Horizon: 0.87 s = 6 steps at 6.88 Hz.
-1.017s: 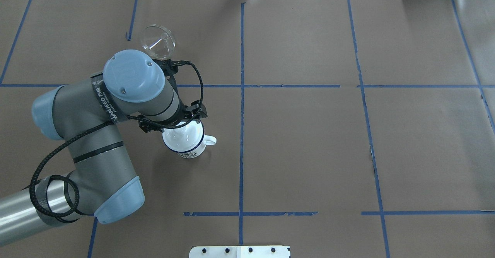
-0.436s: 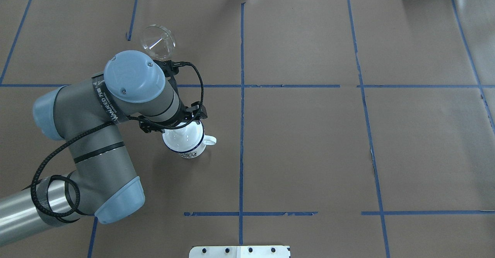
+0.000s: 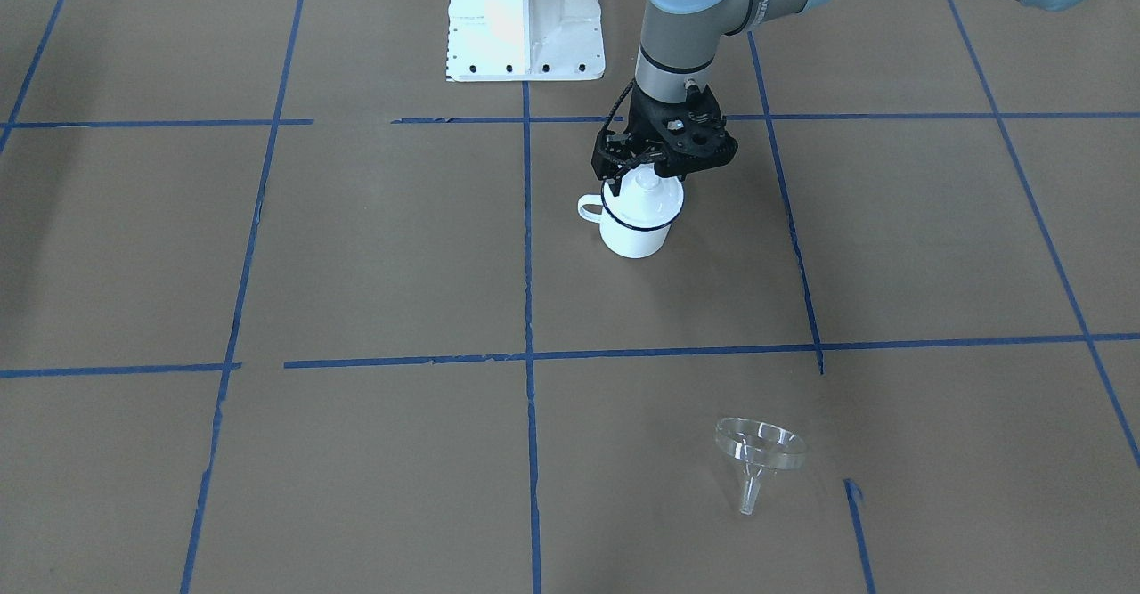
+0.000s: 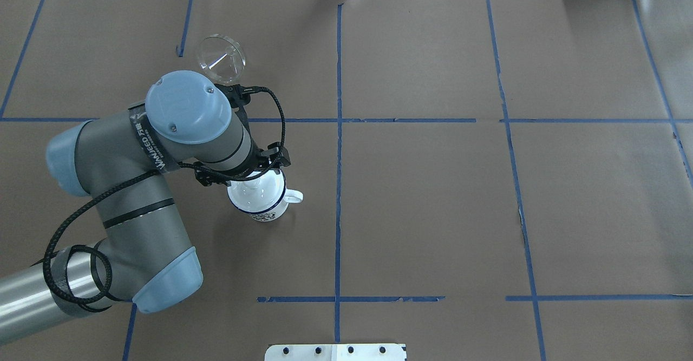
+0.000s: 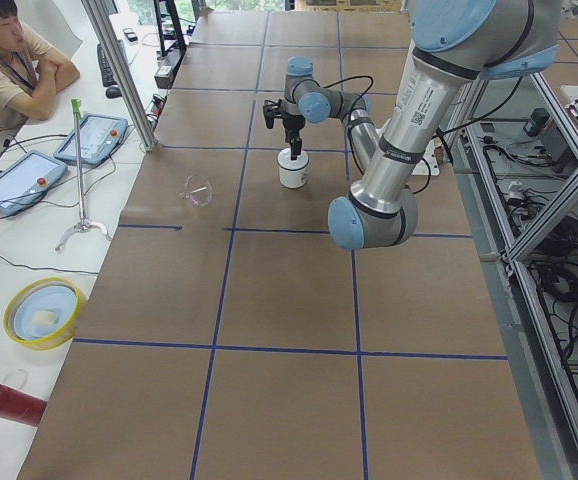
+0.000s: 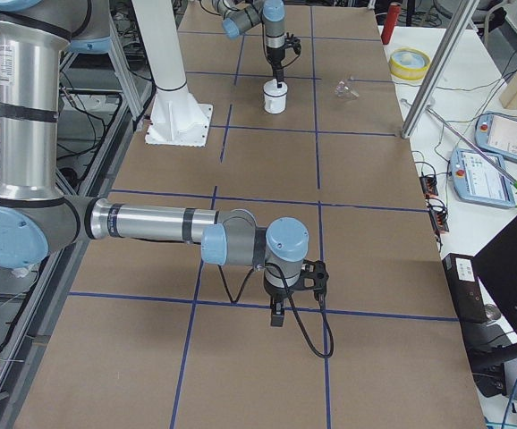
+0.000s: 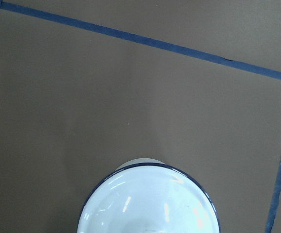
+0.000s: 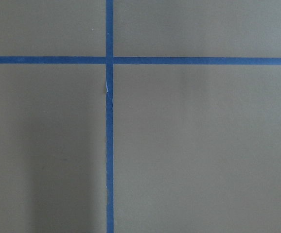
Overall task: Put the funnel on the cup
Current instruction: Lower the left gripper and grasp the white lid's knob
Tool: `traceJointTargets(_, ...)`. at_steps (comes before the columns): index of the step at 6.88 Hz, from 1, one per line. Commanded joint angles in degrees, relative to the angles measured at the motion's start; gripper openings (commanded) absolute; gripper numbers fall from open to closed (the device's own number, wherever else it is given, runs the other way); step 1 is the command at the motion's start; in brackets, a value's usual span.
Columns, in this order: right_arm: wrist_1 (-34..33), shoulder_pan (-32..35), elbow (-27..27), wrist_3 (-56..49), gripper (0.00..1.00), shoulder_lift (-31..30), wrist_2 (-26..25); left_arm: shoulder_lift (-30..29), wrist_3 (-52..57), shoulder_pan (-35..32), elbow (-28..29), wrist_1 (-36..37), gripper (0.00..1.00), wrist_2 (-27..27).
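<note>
The cup (image 3: 634, 236) is a white mug with a dark blue rim, upright left of the table's middle (image 4: 265, 205). A round white knobbed lid (image 3: 643, 198) sits on it and fills the bottom of the left wrist view (image 7: 150, 204). My left gripper (image 3: 650, 171) hangs straight down over the lid's knob; its fingers are open. The clear funnel (image 3: 760, 445) lies tilted on the table, apart from the cup, on the far side from the robot (image 4: 221, 59). My right gripper (image 6: 277, 315) hovers low over bare table, far from both; it is open.
The white robot base (image 3: 524, 15) stands at the table's near edge. A yellow-rimmed bowl (image 5: 44, 312), a red tube (image 5: 4, 402), a pole stand (image 5: 79, 170) and tablets lie off the far side, where an operator (image 5: 9, 60) sits. Blue tape lines grid the brown table.
My left arm has shifted very slightly over the cup, then held still. The cup, lid and funnel have not moved.
</note>
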Motion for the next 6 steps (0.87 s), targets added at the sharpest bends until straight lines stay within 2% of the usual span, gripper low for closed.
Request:
traceJointTargets(1,0.0,0.0,0.0,0.0,1.00,0.0,0.0,0.0,0.0,0.0,-0.3,0.0,0.51,-0.1)
traceJointTargets(5,0.0,0.0,0.0,0.0,1.00,0.0,0.0,0.0,0.1,0.0,-0.7,0.1,0.54,-0.2)
traceJointTargets(6,0.0,0.0,0.0,0.0,1.00,0.0,0.0,0.0,0.1,0.0,-0.8,0.1,0.52,-0.2)
